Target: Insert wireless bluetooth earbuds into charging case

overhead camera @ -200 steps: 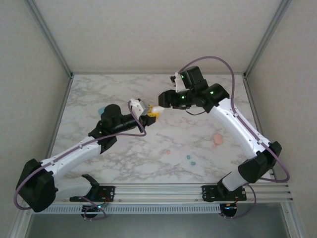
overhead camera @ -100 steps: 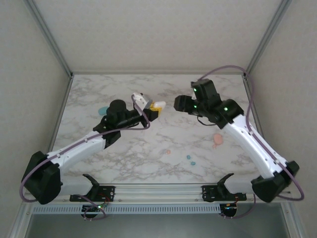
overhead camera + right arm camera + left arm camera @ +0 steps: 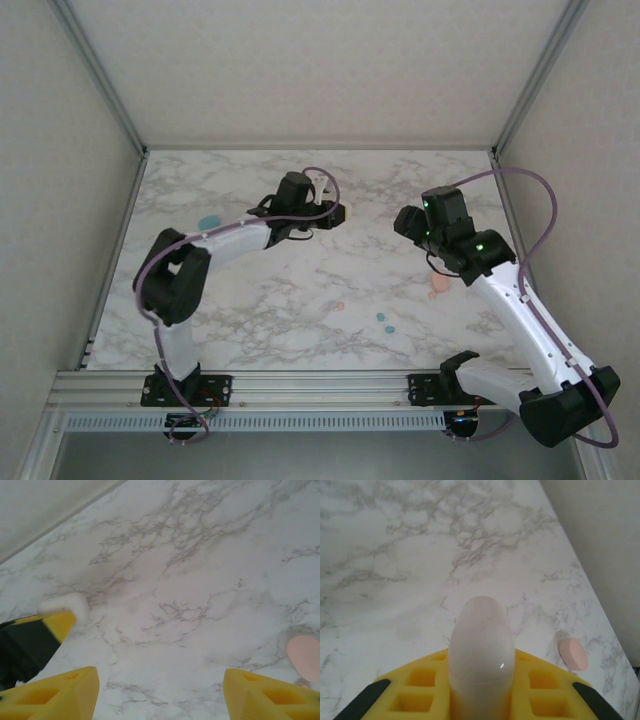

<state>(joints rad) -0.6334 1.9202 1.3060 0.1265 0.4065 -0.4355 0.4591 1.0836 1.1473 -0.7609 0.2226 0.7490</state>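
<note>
Left arm (image 3: 235,238): bent, reaching rightward to the tabletop's middle, jaws clamped on white case (image 3: 481,650). Right arm (image 3: 520,310): bent, jaws wide, empty. Earbuds (image 3: 380,317): loose toward the near edge.

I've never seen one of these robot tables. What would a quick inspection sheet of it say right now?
Surface: marble-pattern table, no spills seen.
Job's things: white case held above the table; pink case and teal case lying on it; one pink-orange earbud and two teal earbuds loose towards the near edge.
Clutter: nothing seen.
Grippers: left gripper shut on the white case; right gripper open, holding nothing.
Cables: a purple cable loops along each arm, above the table.
Surroundings: pale walls and metal frame posts.
</note>
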